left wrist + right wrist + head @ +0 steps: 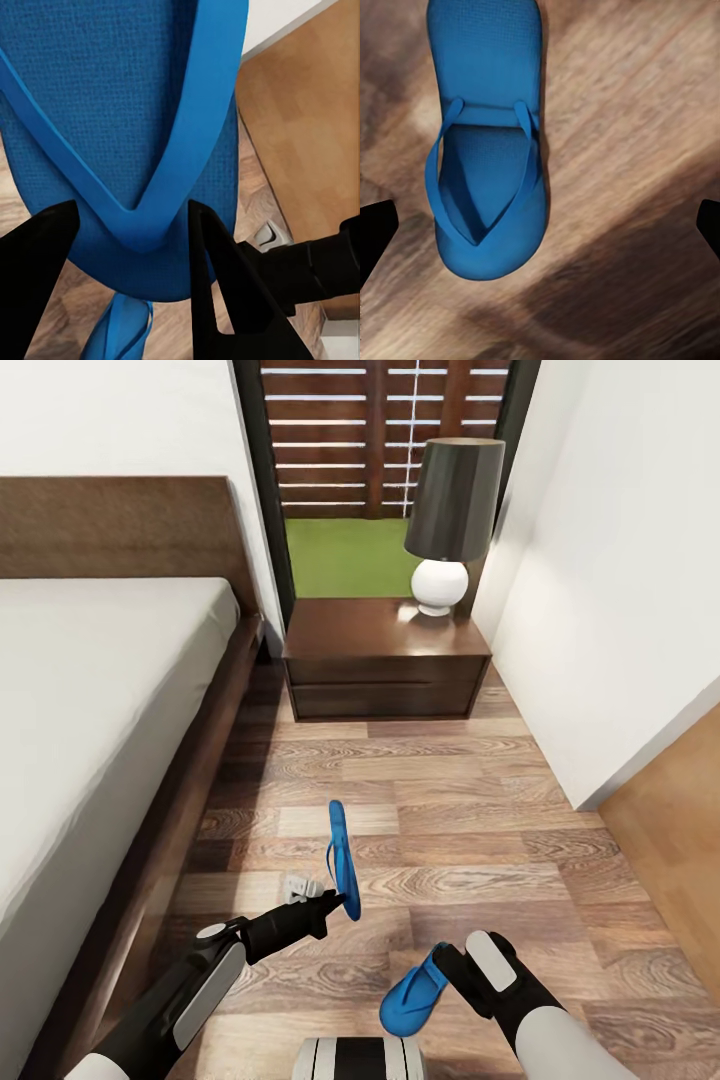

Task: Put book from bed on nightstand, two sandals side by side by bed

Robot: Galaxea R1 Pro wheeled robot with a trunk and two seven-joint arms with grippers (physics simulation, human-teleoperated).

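My left gripper (pixel 335 905) is shut on the lower end of one bright blue sandal (pixel 340 850), holding it on edge above the wood floor. In the left wrist view that sandal (pixel 112 97) sits between the black fingers (pixel 225 292). The other sandal (pixel 410 1000) lies flat on the floor, strap up, just below my right gripper (pixel 445 962). In the right wrist view it (pixel 487 150) lies between the wide-apart fingertips of the open right gripper (pixel 547 217). The bed (pixel 90 690) runs along the left. A nightstand (pixel 385 650) stands beyond. The book is out of view.
A lamp (pixel 450 510) with a dark shade and white base stands on the nightstand's right rear corner. A white wall (pixel 620 580) closes the right side, with a dark-framed window (pixel 380 470) behind the nightstand. Wood-plank floor (pixel 460 820) stretches between bed and wall.
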